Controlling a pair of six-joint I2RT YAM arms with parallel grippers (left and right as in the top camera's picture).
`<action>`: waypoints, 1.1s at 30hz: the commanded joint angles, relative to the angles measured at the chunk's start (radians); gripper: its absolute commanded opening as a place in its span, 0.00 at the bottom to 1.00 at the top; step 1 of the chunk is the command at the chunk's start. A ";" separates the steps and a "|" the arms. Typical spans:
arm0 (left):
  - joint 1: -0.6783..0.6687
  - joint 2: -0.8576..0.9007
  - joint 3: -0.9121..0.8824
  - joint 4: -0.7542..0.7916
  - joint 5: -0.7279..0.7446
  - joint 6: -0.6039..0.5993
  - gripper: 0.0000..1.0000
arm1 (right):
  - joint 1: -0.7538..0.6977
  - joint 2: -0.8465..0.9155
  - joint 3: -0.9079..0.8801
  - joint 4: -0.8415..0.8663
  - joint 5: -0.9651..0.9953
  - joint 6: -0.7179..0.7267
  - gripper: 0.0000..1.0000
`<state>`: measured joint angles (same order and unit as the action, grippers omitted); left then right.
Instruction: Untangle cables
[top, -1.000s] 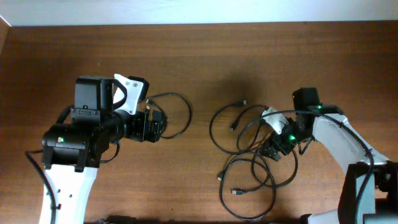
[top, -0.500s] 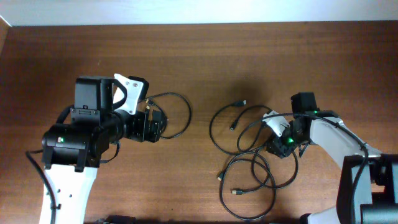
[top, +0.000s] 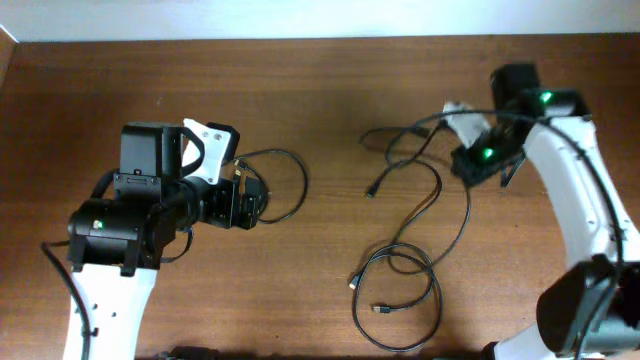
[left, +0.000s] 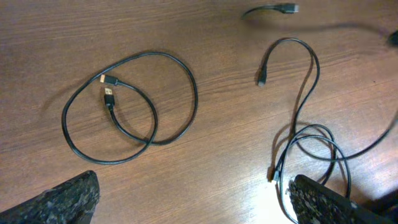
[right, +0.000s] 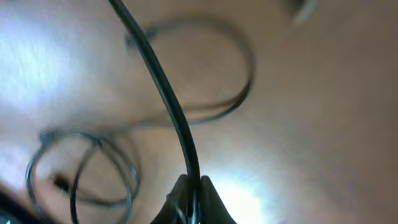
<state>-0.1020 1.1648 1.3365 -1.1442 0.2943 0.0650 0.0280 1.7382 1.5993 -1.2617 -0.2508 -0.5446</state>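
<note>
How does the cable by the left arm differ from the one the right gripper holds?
The left cable lies flat in a loose coil, untouched; the right cable is raised, pinched in the right gripper. The left cable lies alone; the right cable trails into tangled loops. Both are thin, black.

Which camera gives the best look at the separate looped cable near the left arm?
The left wrist view: the looped cable lies whole and sharp, both plugs visible. Overhead shows it partly hidden behind the left gripper. The right wrist view does not show it.

black cable (right: 166, 93) pinched in jaws, blurred loops (right: 81, 168)
</note>
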 joint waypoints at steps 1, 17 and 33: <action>-0.002 -0.008 0.006 0.002 -0.006 0.019 0.99 | 0.003 -0.006 0.249 -0.037 0.002 0.066 0.04; -0.002 -0.008 0.006 0.002 -0.006 0.019 0.99 | 0.005 -0.008 0.843 0.149 -0.243 0.317 0.04; -0.002 -0.008 0.006 0.002 -0.006 0.019 0.99 | 0.003 -0.006 0.843 -0.007 -0.110 0.314 0.04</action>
<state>-0.1020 1.1648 1.3361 -1.1439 0.2935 0.0650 0.0280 1.7378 2.4237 -1.2610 -0.4019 -0.2390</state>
